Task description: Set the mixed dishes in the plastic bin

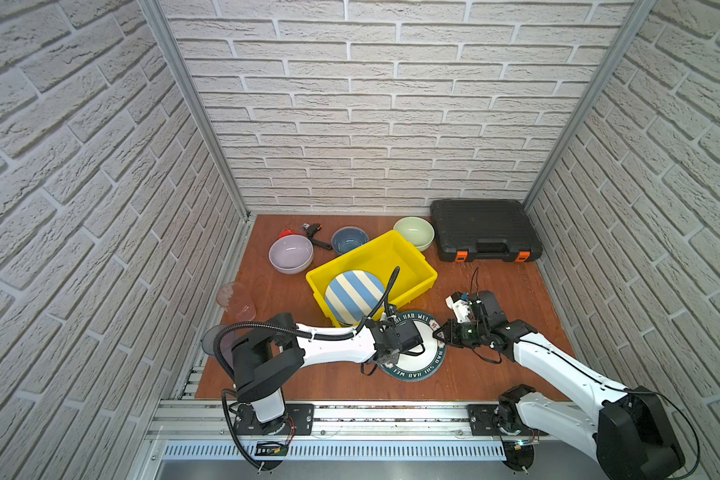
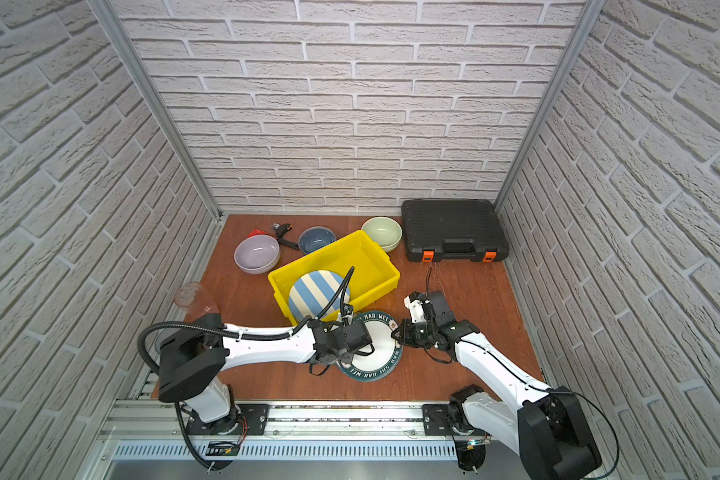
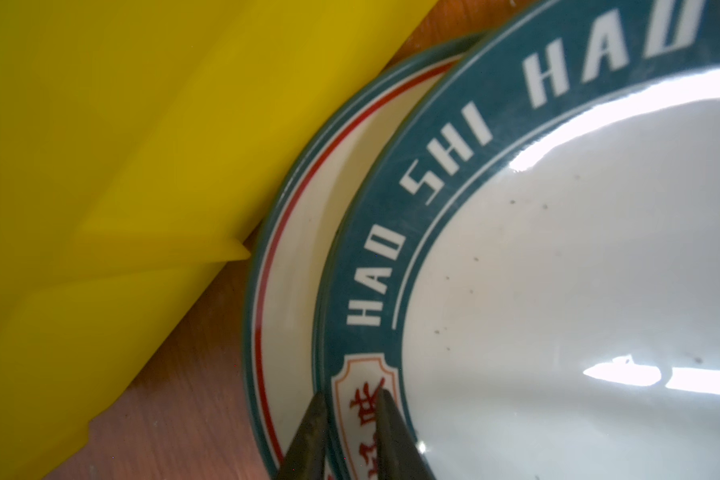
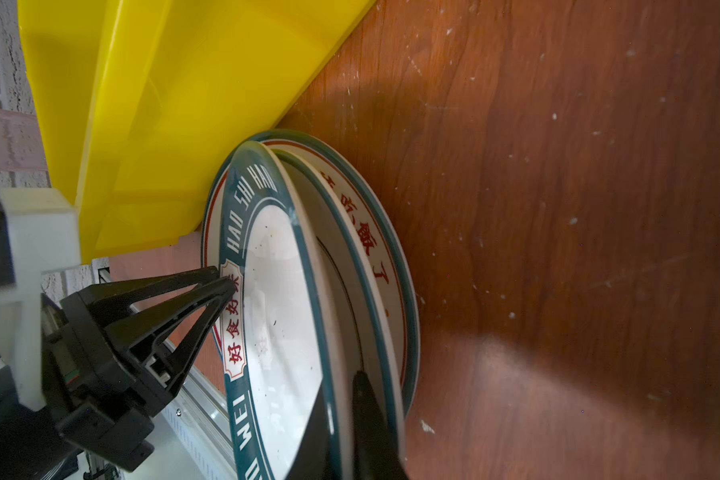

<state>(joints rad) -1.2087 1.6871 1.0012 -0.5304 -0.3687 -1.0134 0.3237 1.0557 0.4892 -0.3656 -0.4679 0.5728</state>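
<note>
The yellow plastic bin (image 1: 391,257) (image 2: 358,257) holds the blue-white striped plate (image 1: 352,297), which leans on its near wall. In front of the bin lie three stacked white printed plates. The top plate (image 1: 427,349) (image 3: 558,270) (image 4: 275,266) is tilted up off the lower plates (image 3: 292,257) (image 4: 362,216). My left gripper (image 1: 385,360) (image 3: 352,395) (image 4: 224,276) is opening around its near-left rim. My right gripper (image 1: 436,333) (image 4: 341,386) is shut on the opposite rim. Lilac (image 1: 290,253), dark-blue (image 1: 349,240) and pale-green (image 1: 413,232) bowls stand behind the bin. Two tumblers (image 1: 235,299) (image 1: 219,338) stand at the left.
A black case with orange latches (image 1: 485,235) fills the back right corner. A red-and-black wrench (image 1: 314,232) lies between the lilac and dark-blue bowls. Brick walls close three sides, and an aluminium rail (image 1: 350,419) runs along the front edge.
</note>
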